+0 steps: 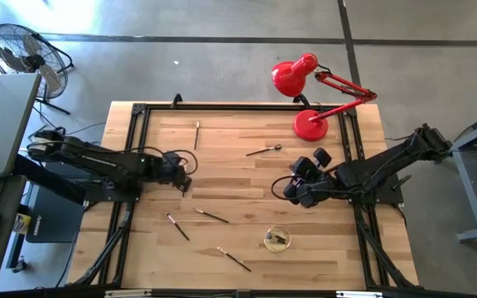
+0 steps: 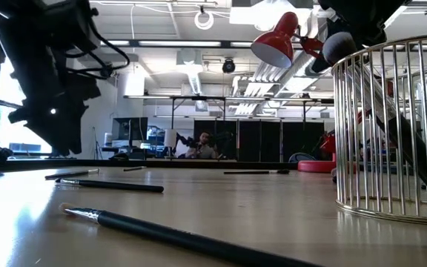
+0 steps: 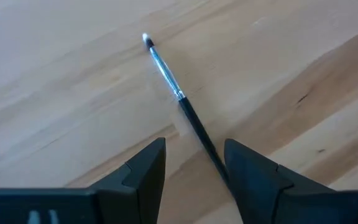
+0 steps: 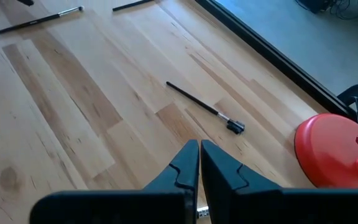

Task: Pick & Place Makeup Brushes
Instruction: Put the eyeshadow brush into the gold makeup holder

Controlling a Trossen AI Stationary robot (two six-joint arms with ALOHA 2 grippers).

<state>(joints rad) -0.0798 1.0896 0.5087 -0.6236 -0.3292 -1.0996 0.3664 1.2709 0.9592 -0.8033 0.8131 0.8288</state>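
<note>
Left gripper [image 3: 194, 165] partly open over thin black-handled, silver-ferruled makeup brush [image 3: 178, 99] on pale wooden table [image 1: 230, 178], right gripper [image 4: 199, 163] closed empty, round wire basket [image 1: 277, 239] nearby.

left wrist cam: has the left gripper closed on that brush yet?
No. The left gripper is open, and the brush lies on the table with its handle running between the fingers.

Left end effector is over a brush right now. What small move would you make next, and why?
Probably lower the left end effector straight down and close. Its fingers stand open on either side of the thin black-handled makeup brush with a silver ferrule, which lies flat on the pale wooden table. The right end effector is shut and empty.
</note>
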